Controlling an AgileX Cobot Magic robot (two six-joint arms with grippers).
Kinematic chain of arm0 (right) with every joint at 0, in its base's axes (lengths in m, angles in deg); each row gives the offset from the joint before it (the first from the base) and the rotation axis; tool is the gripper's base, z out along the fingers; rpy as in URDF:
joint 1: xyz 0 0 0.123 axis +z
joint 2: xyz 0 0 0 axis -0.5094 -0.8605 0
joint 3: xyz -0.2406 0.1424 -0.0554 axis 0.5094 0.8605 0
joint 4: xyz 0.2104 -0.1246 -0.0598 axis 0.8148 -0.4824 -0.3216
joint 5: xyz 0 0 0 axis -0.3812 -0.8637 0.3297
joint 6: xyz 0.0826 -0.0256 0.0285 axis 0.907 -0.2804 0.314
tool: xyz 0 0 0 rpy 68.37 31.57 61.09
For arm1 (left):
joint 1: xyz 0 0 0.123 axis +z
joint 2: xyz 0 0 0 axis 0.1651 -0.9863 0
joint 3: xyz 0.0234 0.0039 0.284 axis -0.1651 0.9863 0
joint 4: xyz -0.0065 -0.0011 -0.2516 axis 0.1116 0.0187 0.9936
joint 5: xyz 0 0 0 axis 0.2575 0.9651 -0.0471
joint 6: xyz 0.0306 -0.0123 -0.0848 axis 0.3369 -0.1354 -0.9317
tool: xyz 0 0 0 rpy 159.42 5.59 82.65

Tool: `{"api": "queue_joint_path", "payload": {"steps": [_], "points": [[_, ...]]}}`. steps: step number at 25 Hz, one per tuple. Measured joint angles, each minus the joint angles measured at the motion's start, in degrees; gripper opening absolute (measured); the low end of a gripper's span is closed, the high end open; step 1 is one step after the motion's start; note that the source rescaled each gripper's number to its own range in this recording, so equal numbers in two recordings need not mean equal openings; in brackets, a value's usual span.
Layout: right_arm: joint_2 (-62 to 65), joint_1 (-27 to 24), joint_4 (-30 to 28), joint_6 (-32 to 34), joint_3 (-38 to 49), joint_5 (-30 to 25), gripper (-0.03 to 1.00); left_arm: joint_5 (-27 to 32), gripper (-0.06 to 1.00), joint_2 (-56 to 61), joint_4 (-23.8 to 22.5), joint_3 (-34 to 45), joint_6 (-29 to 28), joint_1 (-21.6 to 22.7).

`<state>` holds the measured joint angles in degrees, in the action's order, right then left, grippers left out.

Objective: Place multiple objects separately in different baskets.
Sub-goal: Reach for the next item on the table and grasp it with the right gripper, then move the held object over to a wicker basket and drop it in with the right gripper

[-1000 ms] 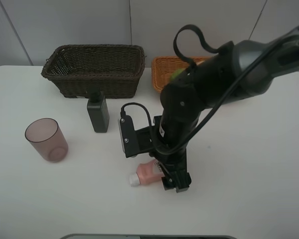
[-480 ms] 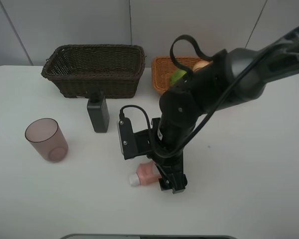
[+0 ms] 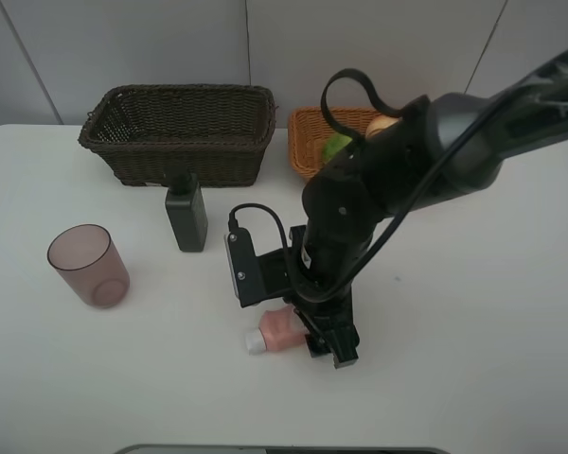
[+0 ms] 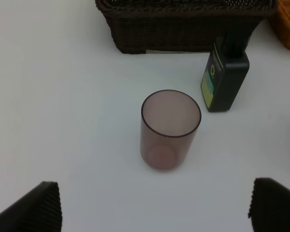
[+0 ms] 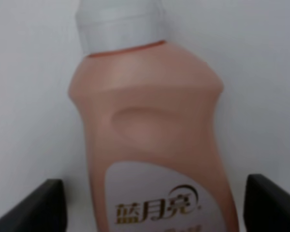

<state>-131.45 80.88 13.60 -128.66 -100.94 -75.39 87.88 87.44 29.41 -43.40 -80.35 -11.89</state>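
Your biggest item is the white table (image 3: 473, 359), which carries everything. Over its middle reaches the right arm (image 3: 398, 180), black and bulky, bent down from the right side so that it covers part of the far right corner.

At the far edge you have 2 baskets side by side. The deeper dark brown basket (image 3: 180, 161) sits on the left, and no object shows inside it. The shallower orange-tan basket (image 3: 303, 142) sits on the right, half hidden by the arm.

The translucent mauve cup (image 3: 88, 265) stands upright on the left of the table, mouth up, well apart from the rest. The left gripper (image 4: 154, 208) is held back from it, facing it, with its jaws spread wide and nothing between them.

The dark green bottle (image 3: 186, 216) stands upright just in front of the dark brown basket. Whether it touches the wicker, you cannot tell.

The right gripper (image 3: 328, 352) is down at the table near the front. Its 2 fingers (image 5: 31, 208) stand apart on either side of the pink squeeze bottle (image 3: 279, 329), with bare table showing between each finger and the bottle, so nothing is gripped.

That bottle lies on its side, its white cap (image 3: 254, 344) pointing away from the gripper.

Smallest are the green lime (image 3: 337, 145) and the peach-like fruit (image 3: 383, 124), both in the orange-tan basket, peeking past the arm.
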Motion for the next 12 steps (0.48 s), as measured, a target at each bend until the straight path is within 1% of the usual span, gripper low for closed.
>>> {"api": "queue_joint_path", "payload": {"steps": [1, 2, 3, 12], "points": [[0.00, 0.00, -0.22, 0.00, 0.00, -0.24, 0.18, 0.00, 1.00, 0.00, 0.00, 0.00, 0.00, 0.00], [0.00, 0.00, -0.29, 0.00, 0.00, -0.63, 0.00, 0.00, 1.00, 0.00, 0.00, 0.00, 0.00, 0.00], [0.00, 0.00, -0.39, 0.00, 0.00, -0.93, 0.02, 0.00, 1.00, 0.00, 0.00, 0.00, 0.00, 0.00], [0.00, 0.00, -0.58, 0.00, 0.00, -1.85, 0.02, 0.00, 1.00, 0.00, 0.00, 0.00, 0.00, 0.00]]}}
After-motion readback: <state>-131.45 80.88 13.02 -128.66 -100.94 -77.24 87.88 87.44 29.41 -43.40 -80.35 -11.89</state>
